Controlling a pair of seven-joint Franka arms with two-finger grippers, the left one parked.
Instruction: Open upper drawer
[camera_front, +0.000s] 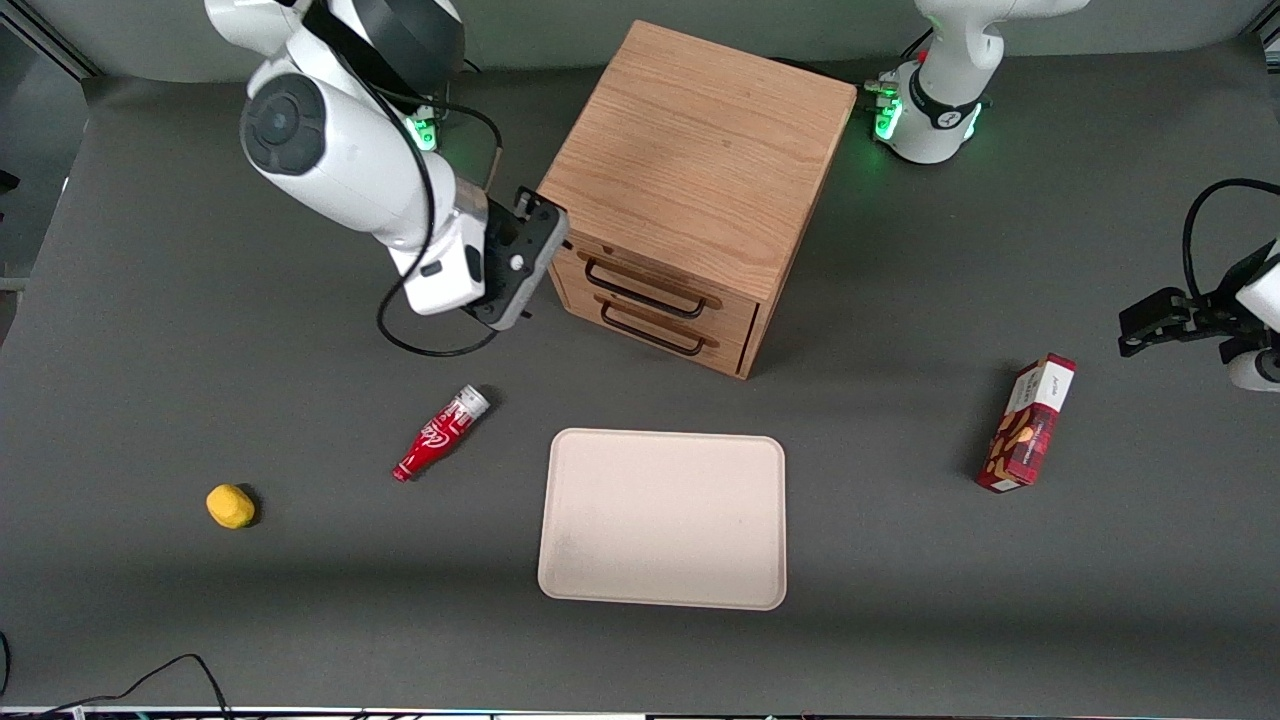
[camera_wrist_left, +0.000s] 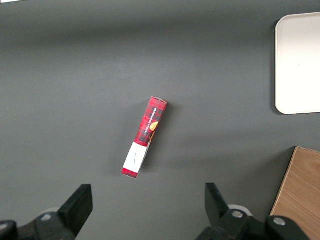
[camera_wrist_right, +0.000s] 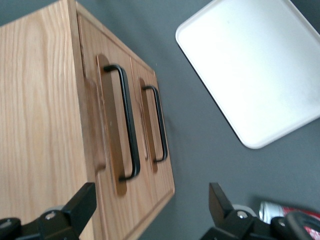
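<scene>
Hand (camera_front: 528, 262) spread, holding nothing, hovering just beside cabinet (camera_front: 700, 150) corner, apart from upper drawer (camera_front: 650, 283). Fingertips visible in wrist view. Upper drawer shut, flush with front, black handle (camera_wrist_right: 127, 125) free; contents hidden. Open surface (camera_front: 900, 300) in front of drawers. Tray (camera_front: 663, 518) nearer camera, bare. Red bottle (camera_front: 442, 432) near hand.

White Coca-Cola script on the red bottle (camera_front: 440, 434)
</scene>
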